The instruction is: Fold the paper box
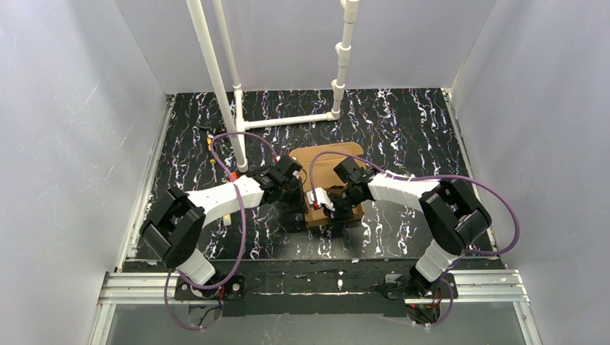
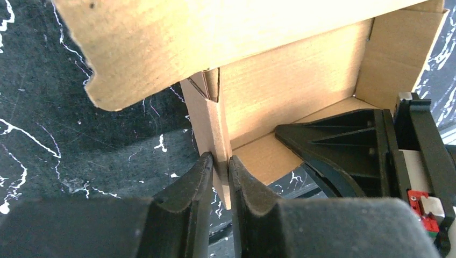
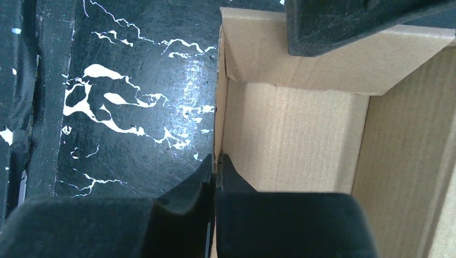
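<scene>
Left fingers (image 2: 189,196) astride paper box (image 2: 293,80) wall; white pipes (image 1: 288,120) beyond

The top camera looks down from high above the near edge, far enough to hold the whole tabletop (image 1: 403,129). Each wrist camera sits very close behind its own tool, the left tool (image 2: 219,164) and the right tool (image 3: 215,164), facing forward. All three views share the paper box (image 1: 324,154).
</scene>
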